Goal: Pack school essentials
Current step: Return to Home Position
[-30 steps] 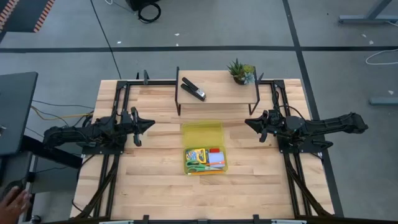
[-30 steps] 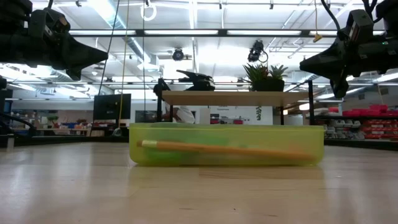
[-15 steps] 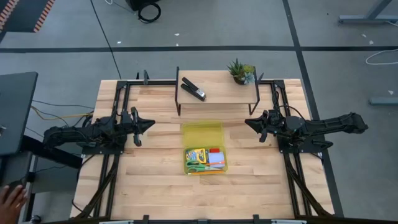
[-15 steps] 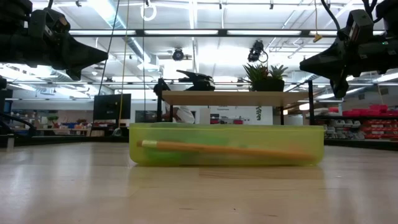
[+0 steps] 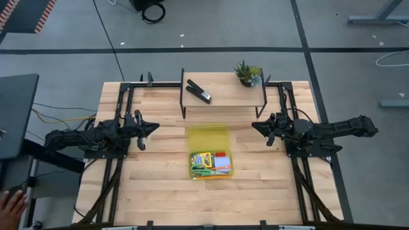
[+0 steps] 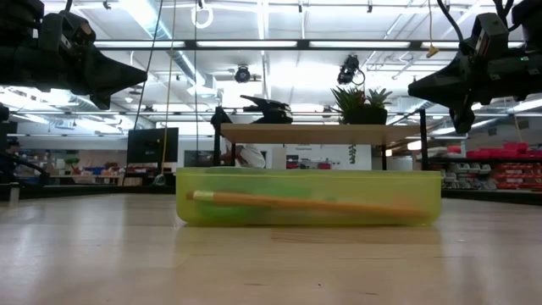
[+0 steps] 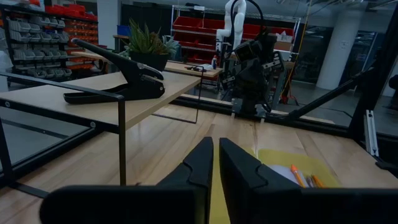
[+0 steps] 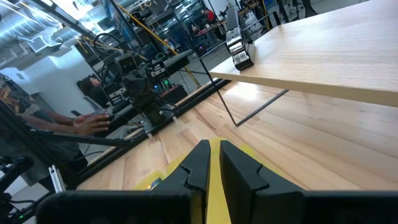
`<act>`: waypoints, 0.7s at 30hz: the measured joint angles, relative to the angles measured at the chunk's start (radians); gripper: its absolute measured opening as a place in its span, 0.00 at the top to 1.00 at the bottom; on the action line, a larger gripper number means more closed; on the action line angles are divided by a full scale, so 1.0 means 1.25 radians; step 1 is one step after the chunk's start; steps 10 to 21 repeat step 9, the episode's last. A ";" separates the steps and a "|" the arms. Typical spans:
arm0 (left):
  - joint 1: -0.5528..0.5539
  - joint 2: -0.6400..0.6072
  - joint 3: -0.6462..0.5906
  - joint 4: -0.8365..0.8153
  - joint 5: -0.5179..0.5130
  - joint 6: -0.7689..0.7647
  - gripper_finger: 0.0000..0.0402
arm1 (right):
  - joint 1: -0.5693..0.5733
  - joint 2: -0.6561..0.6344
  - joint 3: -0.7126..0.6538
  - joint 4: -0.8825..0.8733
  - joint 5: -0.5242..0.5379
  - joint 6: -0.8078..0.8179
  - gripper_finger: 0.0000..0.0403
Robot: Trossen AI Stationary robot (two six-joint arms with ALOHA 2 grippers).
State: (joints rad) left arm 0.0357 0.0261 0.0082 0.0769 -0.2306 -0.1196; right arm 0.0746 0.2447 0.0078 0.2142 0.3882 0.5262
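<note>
A wooden table (image 5: 160, 191) holds a yellow supply box (image 5: 208, 136) at its centre. The left gripper (image 5: 153, 127) and the right gripper (image 5: 255, 126), fingers closed and empty, hang well apart on either side. Inside the box lie a crayon box (image 5: 201, 158), notepad (image 5: 222, 163), scissors (image 5: 203, 172) and eraser (image 5: 221, 154).

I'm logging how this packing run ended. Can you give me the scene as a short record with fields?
box: yellow box at the middle of the table, lid open
inside box: crayon box, red eraser, notepad, scissors, pencil
shelf: stapler and potted plant, both outside the box
left gripper: shut, empty, raised, left of the box
right gripper: shut, empty, raised, right of the box
</note>
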 joint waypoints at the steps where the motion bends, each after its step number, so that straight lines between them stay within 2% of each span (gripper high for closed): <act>1: 0.000 0.000 0.000 0.000 0.000 0.000 0.91 | 0.000 0.000 0.000 0.000 0.000 0.000 0.90; 21: 0.000 0.000 0.000 0.000 0.000 0.000 0.94 | 0.000 0.000 0.000 0.000 0.000 0.000 0.90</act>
